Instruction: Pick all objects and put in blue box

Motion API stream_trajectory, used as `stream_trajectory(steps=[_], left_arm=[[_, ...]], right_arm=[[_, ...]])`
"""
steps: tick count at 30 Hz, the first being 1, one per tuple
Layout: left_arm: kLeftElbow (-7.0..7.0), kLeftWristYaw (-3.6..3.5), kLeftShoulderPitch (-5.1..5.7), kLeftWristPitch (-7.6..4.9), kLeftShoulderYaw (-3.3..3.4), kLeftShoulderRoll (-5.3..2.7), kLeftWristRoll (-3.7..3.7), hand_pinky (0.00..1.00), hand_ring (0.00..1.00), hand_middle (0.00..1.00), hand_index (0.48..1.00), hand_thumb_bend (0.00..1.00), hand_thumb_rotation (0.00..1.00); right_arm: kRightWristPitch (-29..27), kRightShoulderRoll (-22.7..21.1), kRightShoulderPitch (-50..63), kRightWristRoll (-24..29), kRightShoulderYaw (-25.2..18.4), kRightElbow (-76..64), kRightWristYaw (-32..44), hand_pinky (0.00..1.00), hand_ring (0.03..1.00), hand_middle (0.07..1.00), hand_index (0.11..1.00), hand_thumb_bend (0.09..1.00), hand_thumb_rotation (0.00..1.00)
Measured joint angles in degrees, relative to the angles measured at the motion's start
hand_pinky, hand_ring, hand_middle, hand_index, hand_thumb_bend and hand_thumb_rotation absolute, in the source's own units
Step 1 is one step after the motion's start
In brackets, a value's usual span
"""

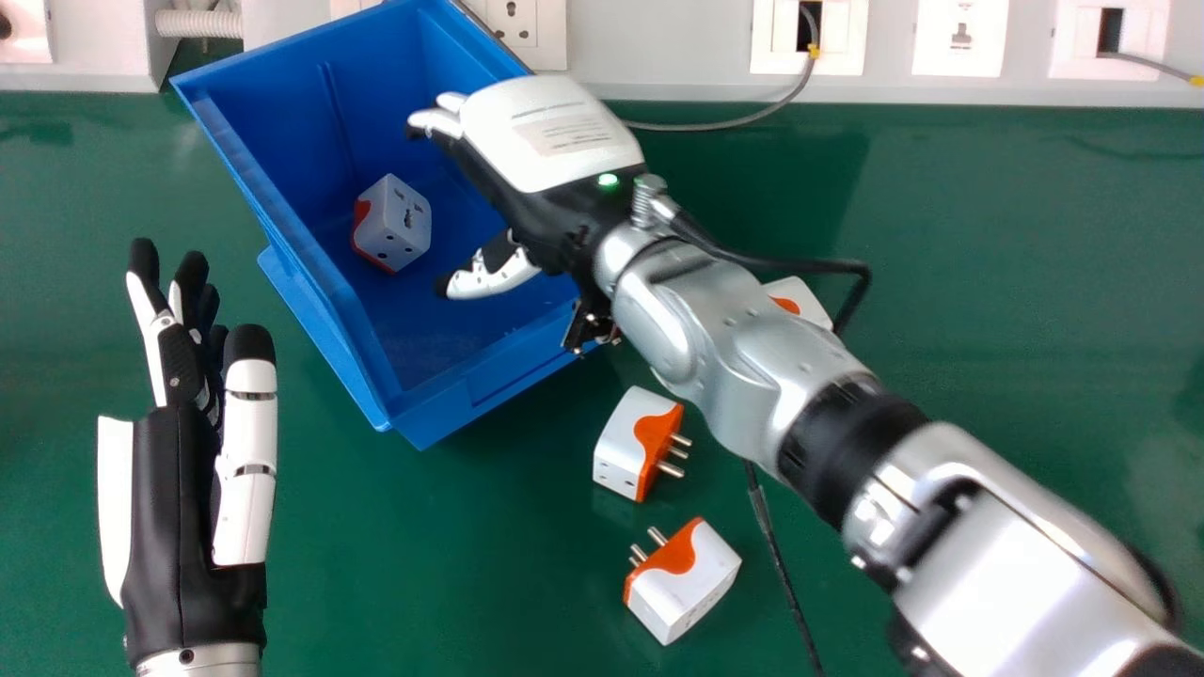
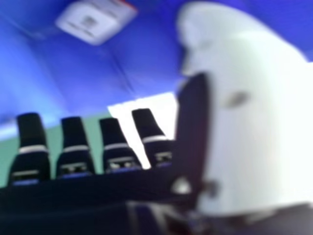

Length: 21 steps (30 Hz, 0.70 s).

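White adapter (image 1: pixel 395 224), red-edged, in box (image 1: pixel 423 324), upper left; two white-orange adapters (image 1: pixel 682 583), metal-pinned, lower centre. Right hand (image 1: pixel 536 150) open over box; left hand (image 1: pixel 183 480) open, lower left.

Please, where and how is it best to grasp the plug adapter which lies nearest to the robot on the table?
Probably by its white body, from above, thumb and fingers on opposite sides: the body is blocky, while the metal pins stick out at the orange end, better left untouched.
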Motion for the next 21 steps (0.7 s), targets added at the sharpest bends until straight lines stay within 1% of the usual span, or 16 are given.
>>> stream_trajectory(steps=[2, 4, 5, 7, 9, 12, 14, 15, 18, 20, 21], left_arm=[[0.34, 0.00, -0.04, 0.01, 0.03, 0.02, 0.00, 1.00, 1.00, 1.00, 1.000, 0.32, 0.93], [0.55, 0.03, -0.05, 0.04, 0.06, 0.03, 0.00, 1.00, 1.00, 1.00, 1.000, 0.34, 0.93], [0.57, 0.02, -0.05, 0.08, 0.06, 0.04, 0.00, 1.00, 1.00, 1.00, 1.000, 0.35, 0.93], [0.58, 0.04, -0.06, 0.23, 0.06, 0.07, 0.01, 1.00, 1.00, 1.00, 1.000, 0.35, 0.93], [0.63, 0.07, -0.09, 0.31, 0.06, 0.08, 0.02, 1.00, 1.00, 1.00, 1.000, 0.35, 0.92], [0.81, 0.18, -0.18, 0.31, 0.03, 0.17, 0.19, 1.00, 1.00, 1.00, 1.000, 0.33, 0.92], [1.17, 0.23, -0.25, 0.19, 0.04, 0.39, 0.67, 1.00, 1.00, 1.00, 1.000, 0.33, 0.92], [1.49, 0.27, -0.21, 0.07, 0.07, 0.53, 0.93, 1.00, 1.00, 1.00, 1.000, 0.32, 0.93], [2.17, 0.34, -0.05, -0.08, 0.00, 0.85, 1.48, 1.00, 1.00, 1.00, 1.000, 0.32, 0.94], [2.53, 0.34, -0.08, -0.48, -0.16, 0.94, 2.31, 1.00, 1.00, 1.00, 1.000, 0.34, 0.94], [2.78, 0.38, -0.06, -0.72, -0.17, 0.96, 2.41, 1.00, 1.00, 1.00, 1.000, 0.36, 0.93]], right_arm=[[0.2, -2.5, 4.7, -0.8, -0.6, -8.1, -0.1, 0.71, 0.851, 0.885, 0.851, 0.431, 0.35], [1.0, -4.9, 9.4, -1.9, -1.0, -15.8, 0.1, 0.71, 0.857, 0.891, 0.861, 0.409, 0.40], [1.5, -6.1, 12.1, -2.1, -1.4, -19.8, 0.2, 0.71, 0.861, 0.896, 0.861, 0.413, 0.38], [2.3, -7.9, 17.0, -2.2, -2.5, -27.1, 0.9, 0.72, 0.871, 0.907, 0.872, 0.403, 0.40], [2.5, -9.7, 22.8, -2.2, -4.2, -34.8, 1.1, 0.69, 0.856, 0.902, 0.870, 0.404, 0.41], [2.3, -12.5, 32.2, -2.2, -6.8, -45.7, 1.0, 0.67, 0.837, 0.892, 0.854, 0.395, 0.52], [1.5, -14.6, 40.1, -2.2, -9.2, -53.4, 0.4, 0.67, 0.837, 0.885, 0.849, 0.412, 0.57], [0.6, -15.7, 44.0, -2.4, -10.2, -56.4, -0.7, 0.67, 0.836, 0.880, 0.845, 0.425, 0.58], [-1.3, -17.4, 54.2, -4.0, -12.2, -60.3, -4.2, 0.68, 0.843, 0.883, 0.850, 0.452, 0.51], [-2.4, -17.7, 59.9, -4.3, -13.1, -61.6, -6.0, 0.70, 0.863, 0.897, 0.860, 0.454, 0.50], [-2.9, -17.9, 62.5, -4.4, -13.5, -62.0, -6.9, 0.73, 0.884, 0.916, 0.875, 0.454, 0.51]])
